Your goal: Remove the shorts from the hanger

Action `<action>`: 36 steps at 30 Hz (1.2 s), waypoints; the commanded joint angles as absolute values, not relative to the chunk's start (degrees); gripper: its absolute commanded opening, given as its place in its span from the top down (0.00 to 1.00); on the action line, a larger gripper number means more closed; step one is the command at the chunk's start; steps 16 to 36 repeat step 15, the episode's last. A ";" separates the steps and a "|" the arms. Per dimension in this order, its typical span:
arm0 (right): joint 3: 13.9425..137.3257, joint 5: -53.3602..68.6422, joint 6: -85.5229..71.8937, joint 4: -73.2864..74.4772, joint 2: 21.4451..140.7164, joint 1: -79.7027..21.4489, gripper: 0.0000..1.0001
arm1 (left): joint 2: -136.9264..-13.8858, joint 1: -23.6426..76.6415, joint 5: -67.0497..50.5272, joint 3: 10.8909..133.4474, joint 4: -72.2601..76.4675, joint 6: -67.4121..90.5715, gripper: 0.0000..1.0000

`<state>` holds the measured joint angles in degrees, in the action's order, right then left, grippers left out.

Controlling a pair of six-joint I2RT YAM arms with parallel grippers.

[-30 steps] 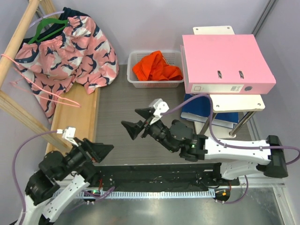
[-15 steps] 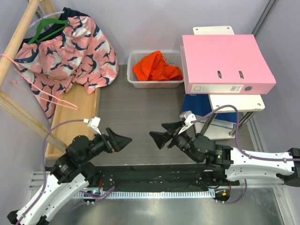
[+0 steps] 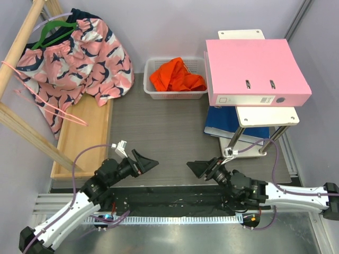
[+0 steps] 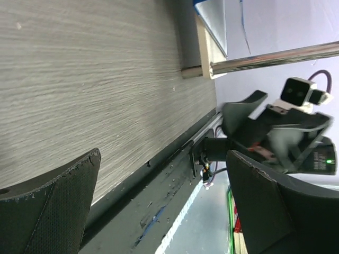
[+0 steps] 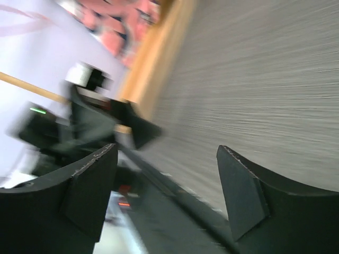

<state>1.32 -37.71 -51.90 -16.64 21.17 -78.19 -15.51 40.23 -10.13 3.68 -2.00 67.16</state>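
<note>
Shorts (image 3: 177, 76) sit bunched in the basket (image 3: 175, 95), far side of the table and well apart from the hanger (image 3: 58, 106), which hangs bare at the left beside the patterned garment (image 3: 79, 58). Looks like removal is done. Left gripper (image 3: 150, 162) and right gripper (image 3: 194, 168) are both low near the bases, fingers released, nothing in either, tips facing each other. Right wrist view is blurred. My read: only parking is left. Leave a gap between the tips, fold in slowly, watch the cables, don't go near the basket.
</note>
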 commanded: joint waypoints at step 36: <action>-7.29 -29.83 -63.39 -19.02 7.74 -78.13 0.00 | 0.45 40.43 -15.09 -3.34 3.72 74.69 0.00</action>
